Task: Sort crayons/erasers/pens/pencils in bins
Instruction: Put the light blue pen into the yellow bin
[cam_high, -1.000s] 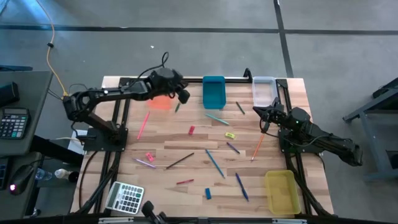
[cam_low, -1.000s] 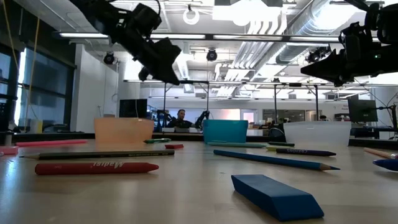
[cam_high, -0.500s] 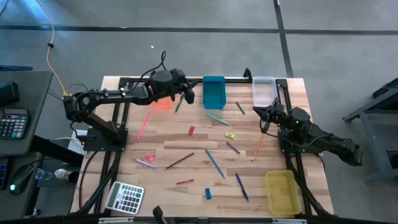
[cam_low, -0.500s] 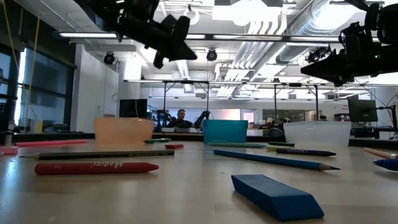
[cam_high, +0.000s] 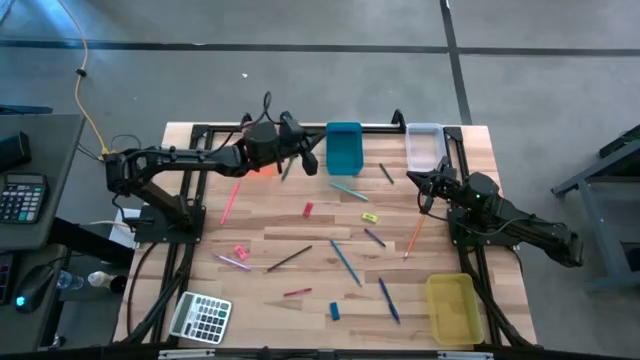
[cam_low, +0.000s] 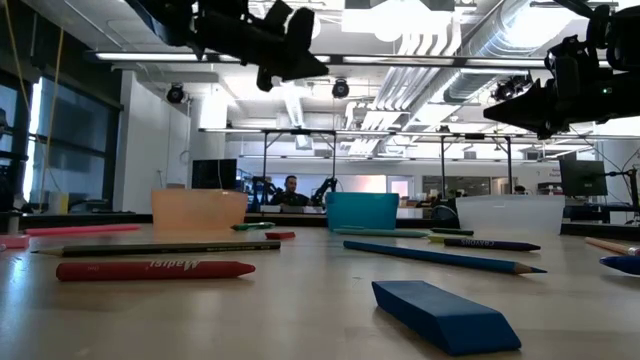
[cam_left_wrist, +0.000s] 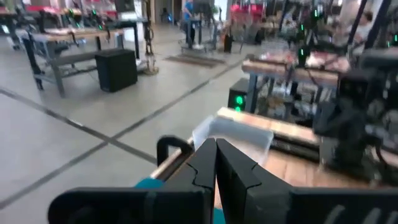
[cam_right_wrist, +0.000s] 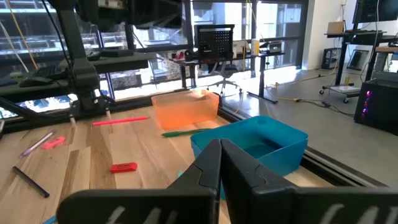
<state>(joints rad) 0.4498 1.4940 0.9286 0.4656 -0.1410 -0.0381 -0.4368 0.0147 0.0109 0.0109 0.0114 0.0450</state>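
Pencils, pens and erasers lie scattered over the wooden table (cam_high: 300, 240). Among them are a pink pencil (cam_high: 229, 200), a green pencil (cam_high: 286, 170), a teal pen (cam_high: 348, 190), a blue pen (cam_high: 346, 262), a yellow eraser (cam_high: 371, 217) and a blue eraser (cam_low: 445, 315). The orange bin (cam_high: 258, 167), teal bin (cam_high: 344, 147) and clear bin (cam_high: 424, 146) stand along the far edge. The yellow bin (cam_high: 452, 307) stands near right. My left gripper (cam_high: 306, 160) hangs shut and empty, high between the orange and teal bins. My right gripper (cam_high: 424, 192) waits shut and empty at the right.
A grey calculator (cam_high: 202, 317) lies at the near left corner. A red crayon (cam_low: 155, 269) and a dark pencil (cam_high: 289, 259) lie in the near half. Black frame rails (cam_high: 375, 127) run behind the bins. In the low view a person (cam_low: 290, 190) sits far behind the table.
My left gripper has swung from above the orange bin toward the table's right, toward the teal bin, and has risen. It has tipped up from slanting down to nearly level. Nothing on the table has moved.
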